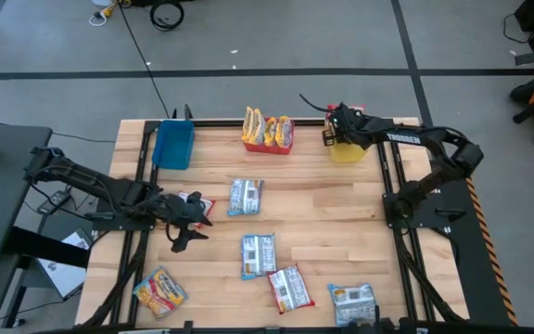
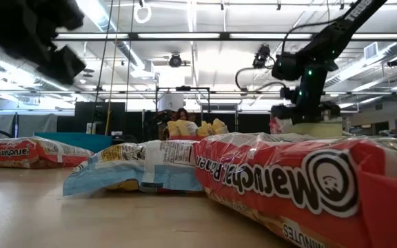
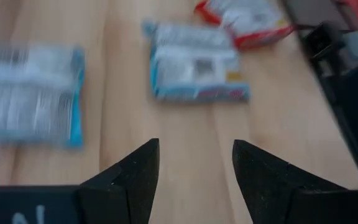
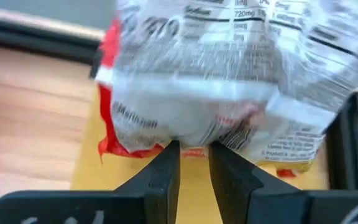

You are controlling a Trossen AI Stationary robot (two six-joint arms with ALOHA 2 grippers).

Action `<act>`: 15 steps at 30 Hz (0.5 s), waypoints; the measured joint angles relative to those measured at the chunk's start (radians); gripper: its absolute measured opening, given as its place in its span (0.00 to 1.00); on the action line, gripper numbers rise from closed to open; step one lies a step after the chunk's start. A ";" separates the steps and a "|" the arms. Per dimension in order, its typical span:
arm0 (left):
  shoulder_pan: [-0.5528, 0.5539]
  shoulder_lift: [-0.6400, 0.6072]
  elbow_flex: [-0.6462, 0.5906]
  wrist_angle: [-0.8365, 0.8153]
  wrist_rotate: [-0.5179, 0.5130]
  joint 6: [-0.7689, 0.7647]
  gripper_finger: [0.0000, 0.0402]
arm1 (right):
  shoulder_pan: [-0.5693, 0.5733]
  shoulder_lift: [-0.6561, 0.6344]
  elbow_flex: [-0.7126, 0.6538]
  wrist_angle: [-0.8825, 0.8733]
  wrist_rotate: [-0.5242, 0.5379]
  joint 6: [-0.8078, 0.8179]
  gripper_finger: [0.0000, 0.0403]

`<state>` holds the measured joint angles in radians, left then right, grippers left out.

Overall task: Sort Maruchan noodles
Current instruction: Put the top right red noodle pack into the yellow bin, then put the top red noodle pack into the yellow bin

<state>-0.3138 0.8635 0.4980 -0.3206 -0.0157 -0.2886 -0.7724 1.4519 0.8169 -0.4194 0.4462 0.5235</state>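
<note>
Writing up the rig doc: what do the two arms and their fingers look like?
Both arms are dark, slim, jointed links. The right arm carries white lettering along one link and a black cable looped near its wrist. The left gripper has black, wedge-shaped tapering fingers; the right gripper has matching fingers.

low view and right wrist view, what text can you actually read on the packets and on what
"Maruchan", upside down, on the big red packet nearest the low camera.
"720mg", in the nutrition print on the red-and-white packet over the yellow bin, at the right gripper.
"Maruchan", faint, lower on that same packet.
Blue packet: print too blurred.
</note>
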 joint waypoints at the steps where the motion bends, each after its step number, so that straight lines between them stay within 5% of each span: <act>1: 0.000 0.000 0.000 -0.037 -0.012 -0.034 0.52 | 0.010 -0.020 0.000 0.000 0.011 -0.007 0.23; 15: -0.055 0.001 0.000 -0.370 -0.097 -0.264 0.44 | 0.111 -0.208 0.001 -0.085 0.006 -0.019 0.23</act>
<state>-0.3690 0.8642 0.4980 -0.6908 -0.1128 -0.5528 -0.6616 1.2439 0.8181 -0.5045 0.4524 0.5041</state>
